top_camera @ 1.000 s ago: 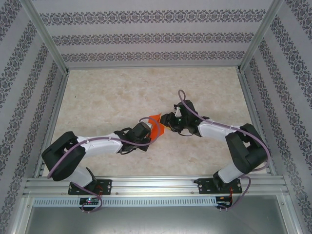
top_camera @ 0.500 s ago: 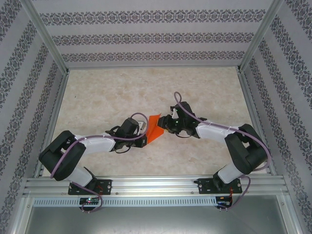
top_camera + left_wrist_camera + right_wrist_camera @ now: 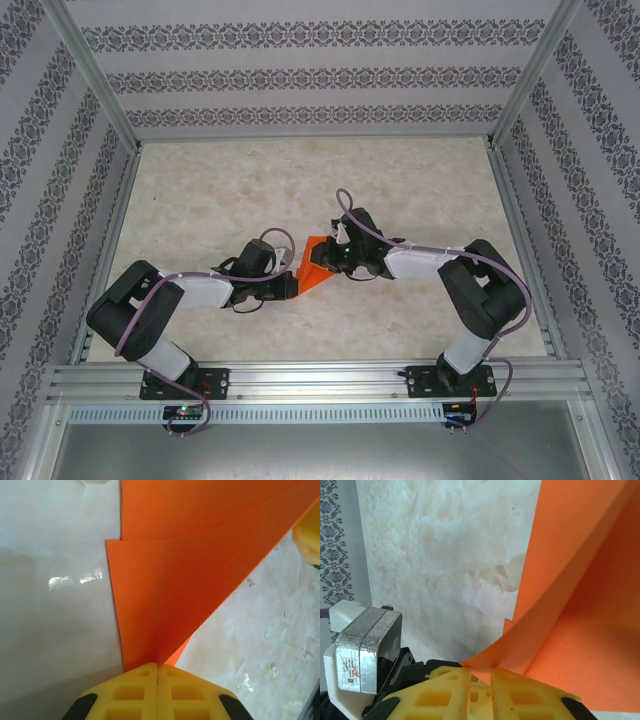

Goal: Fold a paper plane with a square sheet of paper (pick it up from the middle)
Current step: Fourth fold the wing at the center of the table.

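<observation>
My left pincer (image 3: 158, 671) is clamped shut on the folded orange sheet (image 3: 165, 595) at the middle of the tabletop (image 3: 420, 180), while my right pincer (image 3: 480, 676) hugs its corner, grip unclear, so I should close squarely and draw the crease taut.

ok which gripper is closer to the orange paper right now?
Left. The left gripper is shut on the orange paper; the right gripper is at its opposite edge, jaws narrowly apart around it.
</observation>
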